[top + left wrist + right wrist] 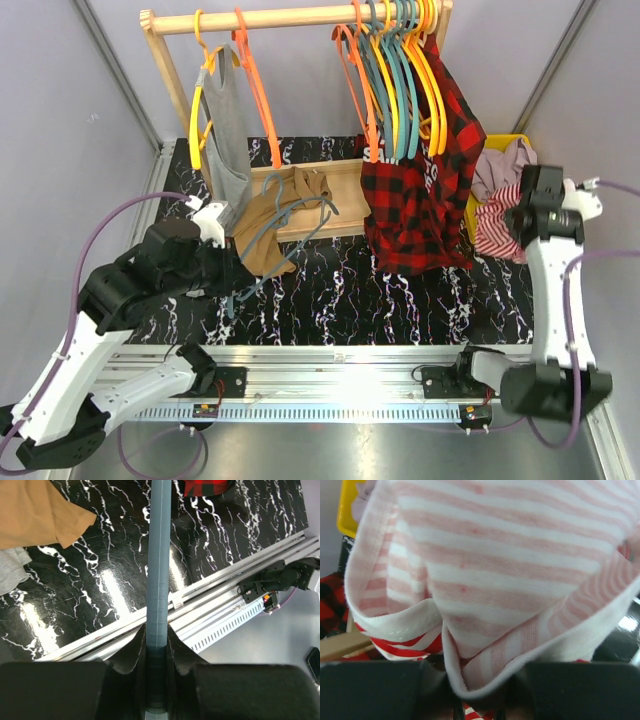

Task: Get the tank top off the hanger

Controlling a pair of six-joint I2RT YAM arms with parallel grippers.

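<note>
- Clearly, your striped tank top (510, 555) hangs bunched from the right gripper (518, 215), whose fingers are clamped on a bound edge of it, over the yellow bin (470, 215) at the table's right side.
- It looks free of the grey-blue hanger (290, 215), though from above the folds could hide a trailing strap, so check before you move.
- Your left gripper (157, 640) is clenched on the hanger's bar, near the brown garment (262, 235); hold it low and steady.
- Lower the top well into the bin before letting go, so it doesn't drape over the rim.
</note>
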